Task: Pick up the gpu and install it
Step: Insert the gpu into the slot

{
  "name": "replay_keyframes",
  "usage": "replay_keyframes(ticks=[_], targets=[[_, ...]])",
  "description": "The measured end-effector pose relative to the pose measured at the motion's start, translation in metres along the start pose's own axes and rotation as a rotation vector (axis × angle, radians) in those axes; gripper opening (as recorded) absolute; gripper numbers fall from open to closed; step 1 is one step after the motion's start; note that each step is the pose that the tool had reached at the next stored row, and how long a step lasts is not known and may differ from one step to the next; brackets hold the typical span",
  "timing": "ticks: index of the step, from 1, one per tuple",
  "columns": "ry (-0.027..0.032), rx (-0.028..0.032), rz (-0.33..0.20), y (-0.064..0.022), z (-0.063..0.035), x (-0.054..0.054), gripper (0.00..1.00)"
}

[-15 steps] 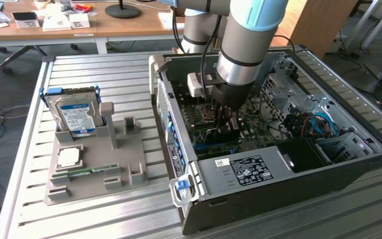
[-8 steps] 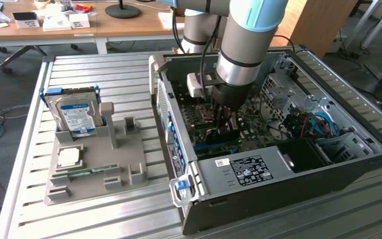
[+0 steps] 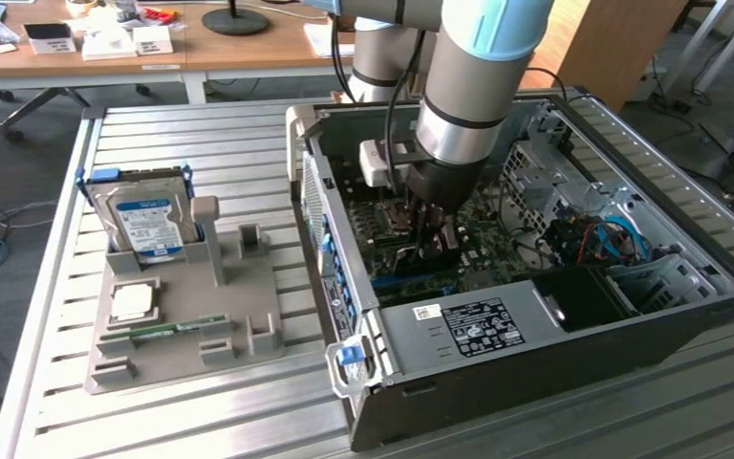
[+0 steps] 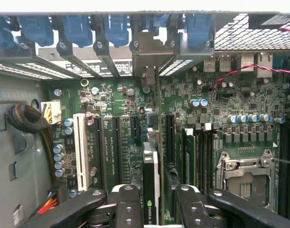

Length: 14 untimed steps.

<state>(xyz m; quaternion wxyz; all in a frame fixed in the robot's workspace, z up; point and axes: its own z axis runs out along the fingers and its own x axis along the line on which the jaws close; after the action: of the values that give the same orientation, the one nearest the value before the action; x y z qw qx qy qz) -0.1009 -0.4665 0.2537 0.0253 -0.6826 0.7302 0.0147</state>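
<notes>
Wrist view: hand (image 4: 154, 199) straddles the gpu (image 4: 151, 175) standing edge-on over motherboard (image 4: 111, 137).

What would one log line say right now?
arm: inside case | gripper: astride gpu | gpu: upright, edge-on over motherboard slot

A: Locating the thin green gpu card with its black fan cover (image 4: 151, 175)?

B: Standing on edge in the green motherboard (image 4: 111, 102), inside the open black metal computer case (image 3: 533, 378), sitting on the slatted metal table (image 3: 188, 124), toward the exterior view's right of the grey plastic parts stand (image 3: 188, 306).
</notes>
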Motion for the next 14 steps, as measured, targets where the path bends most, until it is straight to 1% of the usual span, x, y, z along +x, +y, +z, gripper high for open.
replay_keyframes(ticks=[5, 14], targets=[[-0.0030, -0.0001, 0.000, -0.0001, -0.0029, -0.0002, 0.34], [-0.0027, -0.0002, 0.000, -0.0001, -0.0031, 0.0008, 0.34]])
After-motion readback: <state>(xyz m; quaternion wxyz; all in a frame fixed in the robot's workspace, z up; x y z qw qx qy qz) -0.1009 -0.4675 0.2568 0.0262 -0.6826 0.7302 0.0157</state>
